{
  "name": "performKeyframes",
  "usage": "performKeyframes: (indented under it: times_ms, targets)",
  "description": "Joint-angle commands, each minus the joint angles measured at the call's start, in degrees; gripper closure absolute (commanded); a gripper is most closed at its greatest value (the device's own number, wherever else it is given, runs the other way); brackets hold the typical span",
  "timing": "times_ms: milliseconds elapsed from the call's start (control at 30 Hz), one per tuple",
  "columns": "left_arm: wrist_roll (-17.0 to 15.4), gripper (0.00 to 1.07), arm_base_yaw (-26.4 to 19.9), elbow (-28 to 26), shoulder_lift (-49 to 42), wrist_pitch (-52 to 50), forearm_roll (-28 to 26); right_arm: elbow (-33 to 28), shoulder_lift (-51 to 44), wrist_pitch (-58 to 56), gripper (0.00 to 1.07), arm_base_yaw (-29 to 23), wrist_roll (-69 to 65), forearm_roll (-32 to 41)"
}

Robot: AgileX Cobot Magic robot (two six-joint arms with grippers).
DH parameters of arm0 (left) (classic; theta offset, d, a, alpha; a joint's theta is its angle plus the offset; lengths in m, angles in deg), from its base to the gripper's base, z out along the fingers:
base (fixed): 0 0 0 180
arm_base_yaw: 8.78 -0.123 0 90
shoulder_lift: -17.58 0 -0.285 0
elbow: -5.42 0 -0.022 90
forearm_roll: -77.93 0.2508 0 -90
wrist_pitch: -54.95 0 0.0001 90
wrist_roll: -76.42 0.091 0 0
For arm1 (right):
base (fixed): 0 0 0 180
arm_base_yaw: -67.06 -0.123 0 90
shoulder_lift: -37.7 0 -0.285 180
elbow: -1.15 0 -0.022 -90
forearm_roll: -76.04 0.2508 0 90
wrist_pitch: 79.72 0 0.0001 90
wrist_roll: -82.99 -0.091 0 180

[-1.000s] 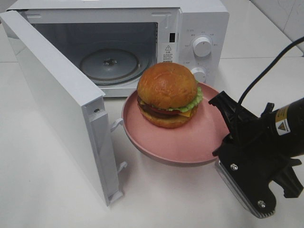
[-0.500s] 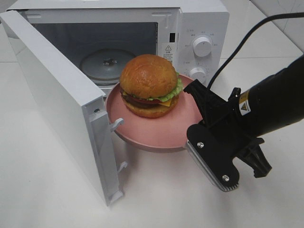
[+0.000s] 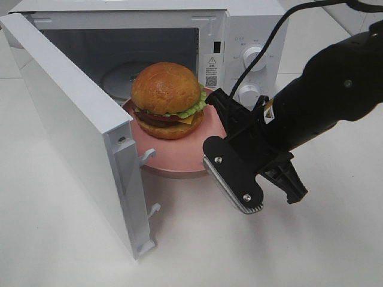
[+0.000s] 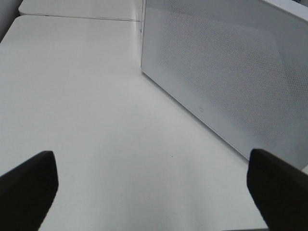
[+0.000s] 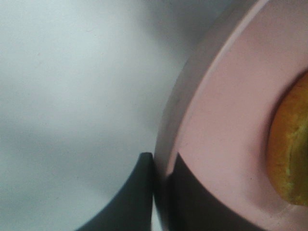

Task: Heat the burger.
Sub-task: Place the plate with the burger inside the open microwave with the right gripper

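One burger (image 3: 166, 98), sitting toward 11 o'clock on a pink plate (image 3: 179, 160), is right at the mouth of the open microwave (image 3: 254, 24), and the plate looks lifted clear of the bench (image 3: 60, 239). Clamped tight on the plate's rim at about 4 o'clock is the right gripper (image 3: 214, 140). Pinching the rim rather than the bun seems meant to keep the food level and unsquashed. At 9 o'clock the door (image 3: 66, 119) stands wide, leaving the turntable (image 3: 116, 75) at 12 o'clock reachable. Outside that door, the left gripper (image 4: 154, 192) hovers high, jaws fully apart, empty, out of the way.
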Motion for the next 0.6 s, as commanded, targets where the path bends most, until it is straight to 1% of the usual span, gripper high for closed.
performKeyframes:
  times_ms: [33, 167, 333, 433, 500, 533, 567, 600]
  targets:
    - [0.0, 0.07, -0.2, 0.0, -0.8, -0.6, -0.6, 2.4, 0.7, 2.3, 1.07, -0.5, 0.5, 0.4]
    - [0.0, 0.07, -0.2, 0.0, -0.8, -0.6, -0.6, 5.6, 3.5, 2.1, 1.07, -0.5, 0.5, 0.4]
    - [0.0, 0.07, -0.2, 0.0, -0.8, -0.6, -0.6, 8.0, 5.7, 2.1, 1.07, -0.5, 0.5, 1.5]
    - [0.0, 0.07, -0.2, 0.0, -0.8, -0.6, -0.6, 11.0, 7.4, 1.2, 1.07, -0.5, 1.4, 3.7]
    - [0.0, 0.07, -0.2, 0.0, -0.8, -0.6, -0.6, 11.9, 8.0, 0.6, 1.07, -0.5, 2.3, 4.2]
    - [0.0, 0.07, -0.2, 0.0, -0.8, -0.6, -0.6, 13.4, 9.1, -0.6, 1.07, -0.5, 3.8, 5.4]
    - [0.0, 0.07, -0.2, 0.0, -0.8, -0.6, -0.6, 13.4, 9.1, -0.6, 1.07, -0.5, 3.8, 5.4]
    - [0.0, 0.07, -0.2, 0.0, -0.8, -0.6, -0.6, 14.7, 10.2, -1.3, 1.07, -0.5, 5.3, 7.2]
